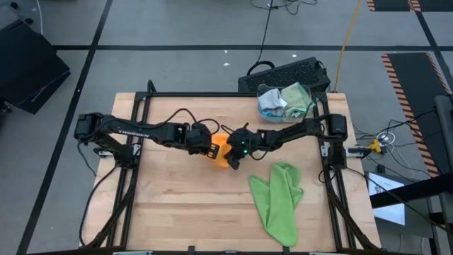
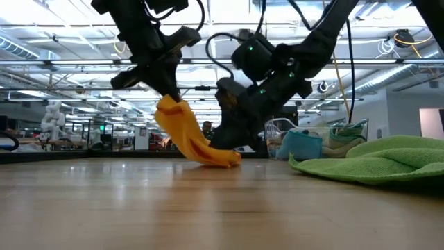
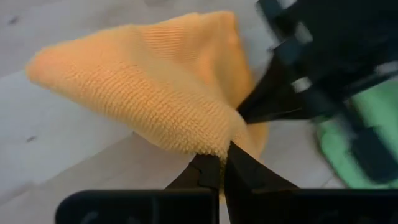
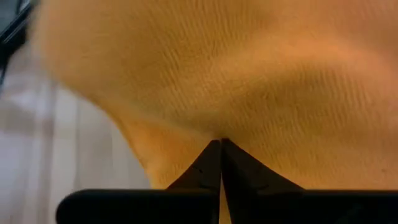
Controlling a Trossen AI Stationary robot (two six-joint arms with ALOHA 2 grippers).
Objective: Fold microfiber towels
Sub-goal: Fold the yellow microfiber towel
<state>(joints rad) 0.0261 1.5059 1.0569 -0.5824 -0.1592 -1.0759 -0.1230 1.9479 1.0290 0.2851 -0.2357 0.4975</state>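
Near the wooden table's centre, a soft orange microfiber towel is pinched by both the left gripper and right gripper, apparently partly lifted.

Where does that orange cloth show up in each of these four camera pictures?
High view: the orange towel lies mid-table, between the two arms.
Low view: the orange towel hangs left of centre, one end lifted, the other on the table.
Left wrist view: it fills the middle, pinched by the left end effector.
Right wrist view: it fills nearly the whole picture.
Shared landmark: the lime green towel, also in the low view.
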